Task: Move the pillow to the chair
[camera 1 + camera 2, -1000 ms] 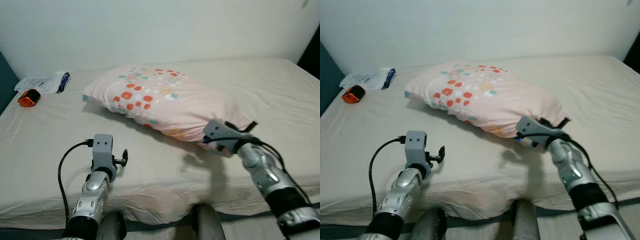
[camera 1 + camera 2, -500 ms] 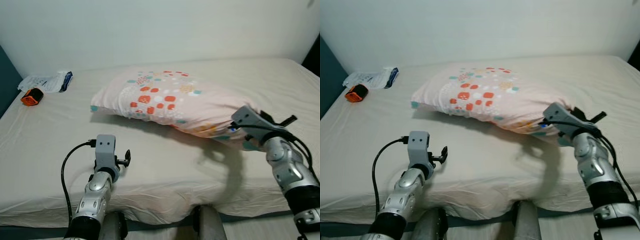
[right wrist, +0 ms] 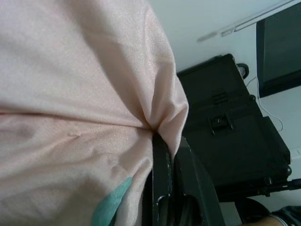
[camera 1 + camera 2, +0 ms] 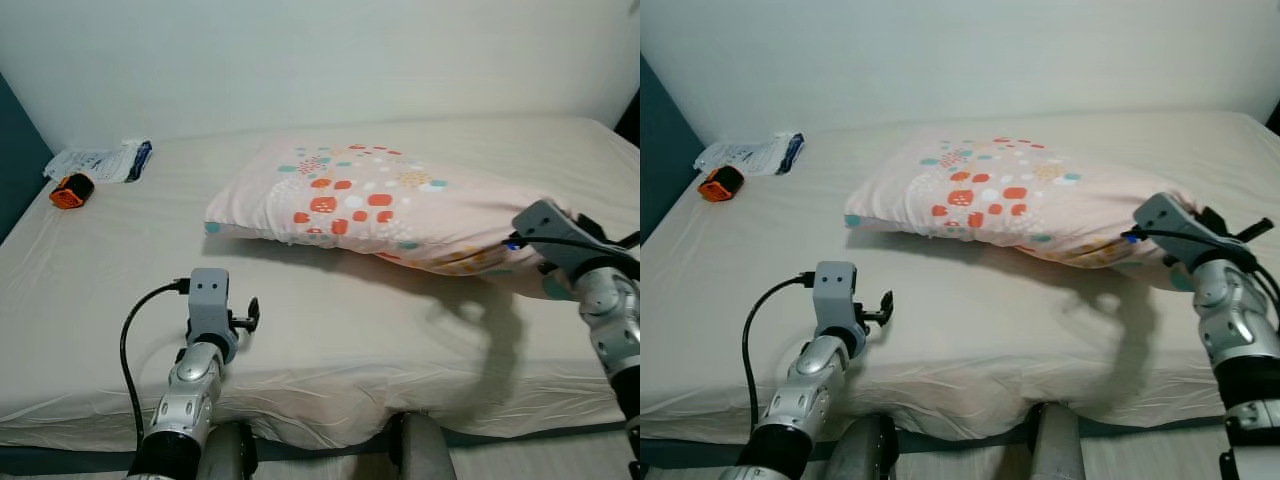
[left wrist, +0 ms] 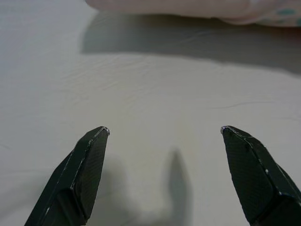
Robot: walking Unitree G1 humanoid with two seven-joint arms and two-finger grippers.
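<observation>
Pinching pink pillow (image 4: 390, 210) with orange/teal spots, right gripper (image 3: 165, 155) clamps its corner; pillow stretches away over bed (image 4: 330, 330). Left gripper (image 5: 164, 136) spread wide, nearby.

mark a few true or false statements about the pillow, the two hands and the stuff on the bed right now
1. The right hand is shut on a corner of the pillow. True.
2. The left hand is also gripping the pillow. False: it is open over the bare sheet of the bed, apart from the pillow.
3. The pillow is plain white. False: it is pale pink with orange, teal and white spots.
4. An orange object lies near the bed's far left corner, beside a white packet. True.
5. The pillow already rests on a chair. False: it is over the bed, its right end lifted by the right hand.
</observation>
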